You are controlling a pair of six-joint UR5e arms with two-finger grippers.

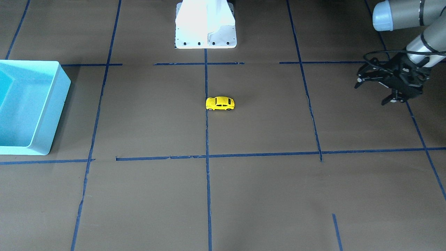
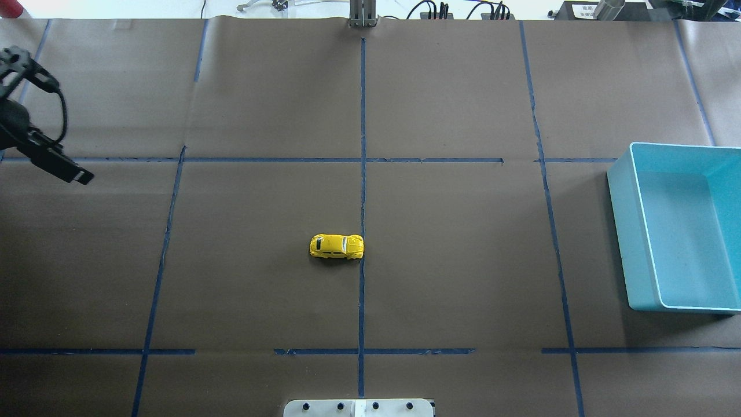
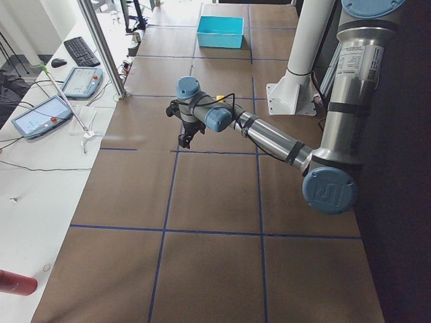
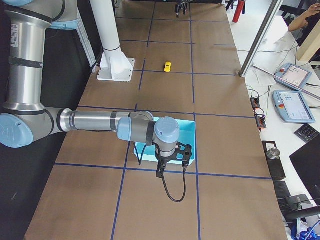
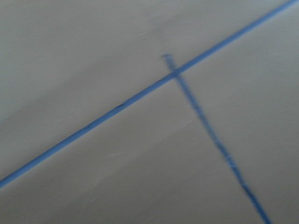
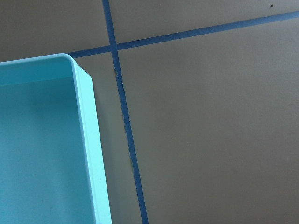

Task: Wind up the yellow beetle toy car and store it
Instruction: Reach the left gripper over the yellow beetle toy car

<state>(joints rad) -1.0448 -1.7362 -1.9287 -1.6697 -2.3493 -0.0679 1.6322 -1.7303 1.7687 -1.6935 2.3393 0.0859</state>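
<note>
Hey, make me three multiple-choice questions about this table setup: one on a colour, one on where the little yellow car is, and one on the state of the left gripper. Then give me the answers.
1. What colour is the bin?
A. red
B. light teal
C. white

2. Where is the yellow beetle toy car?
A. inside the bin
B. balanced on the bin's rim
C. on the table, on its wheels, beside the centre tape line

3. How is the left gripper?
A. open, holding nothing
B. shut on the car
C. shut on the bin's rim

Answers:
1 B: the bin's walls show light teal in the overhead and front-facing views.
2 C: the car sits mid-table, well apart from the bin.
3 A: the gripper's fingers are spread with nothing between them, far from the car.
</note>
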